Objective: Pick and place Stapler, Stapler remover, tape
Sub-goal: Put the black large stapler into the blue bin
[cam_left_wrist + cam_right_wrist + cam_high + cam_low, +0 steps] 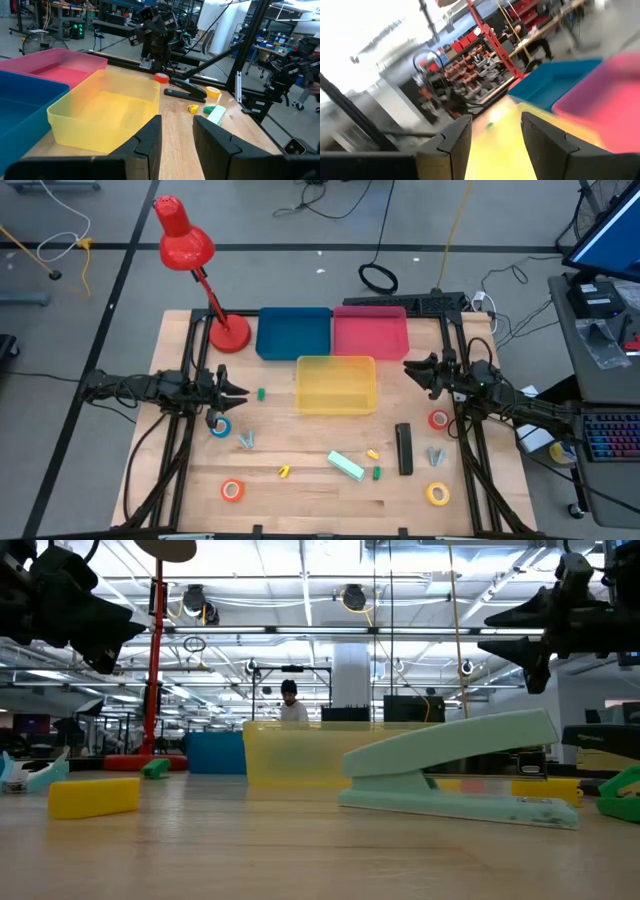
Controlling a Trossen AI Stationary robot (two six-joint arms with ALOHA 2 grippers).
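My left gripper (pixel 243 392) hovers at nine o'clock of the yellow bin (pixel 336 384), fingers parted, empty. My right gripper (pixel 408 368) hangs at three o'clock of it, also parted and empty. On the tabletop (pixel 310 498), the mint stapler (pixel 346 465) lies at six o'clock, the black stapler (pixel 403 448) at four, the blue tape (pixel 220 427) at eight.

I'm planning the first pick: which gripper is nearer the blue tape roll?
Left. The left gripper hangs open just above the blue tape roll, on the table's left side. The right gripper is open across the yellow bin, far off.
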